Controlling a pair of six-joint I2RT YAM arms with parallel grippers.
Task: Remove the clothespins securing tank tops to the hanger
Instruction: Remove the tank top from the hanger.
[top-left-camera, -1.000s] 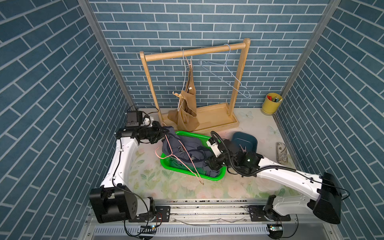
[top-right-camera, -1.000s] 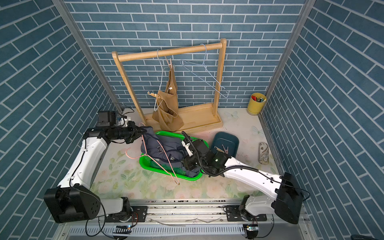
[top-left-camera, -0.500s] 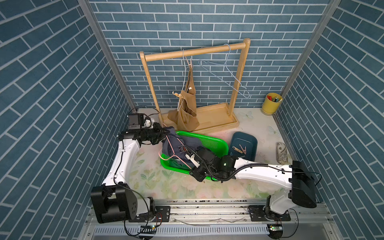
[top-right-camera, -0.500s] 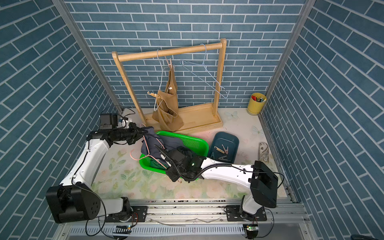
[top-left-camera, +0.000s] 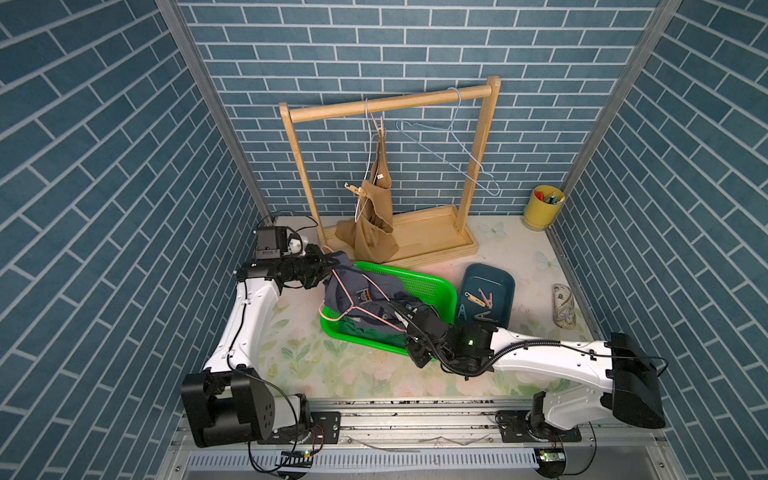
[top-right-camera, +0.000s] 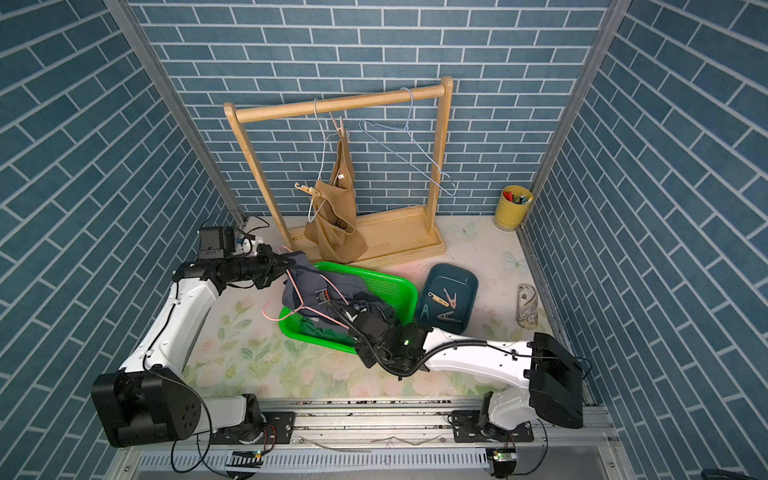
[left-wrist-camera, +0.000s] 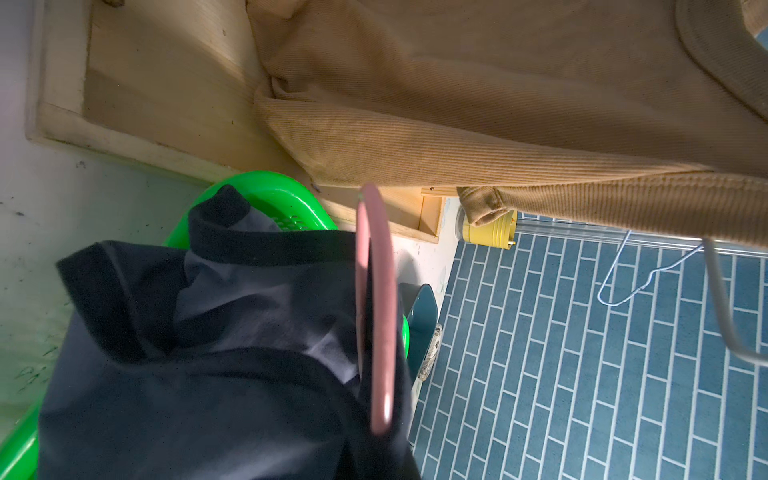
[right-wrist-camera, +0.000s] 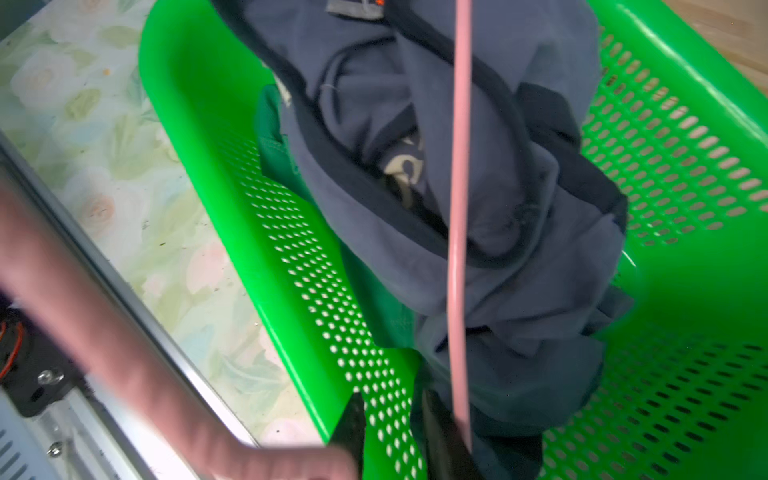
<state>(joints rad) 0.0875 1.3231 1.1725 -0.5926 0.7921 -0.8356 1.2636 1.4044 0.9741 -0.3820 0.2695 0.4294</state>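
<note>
Our left gripper (top-left-camera: 329, 264) is closed, apparently on the pink hanger (right-wrist-camera: 459, 166), beside the green basket (top-left-camera: 432, 286). Over the basket our right gripper (right-wrist-camera: 397, 432) straddles its wire; we cannot tell whether it grips.

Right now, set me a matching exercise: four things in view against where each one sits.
Things: 1 tan-brown tank top; 2 grey-blue tank top with navy trim; 3 loose clothespins; 4 yellow cup.
Places: A in the dark teal tray; B back right corner; C hanging on the wooden rack; D over the green plastic basket.
Pairs: 1-C, 2-D, 3-A, 4-B.
</note>
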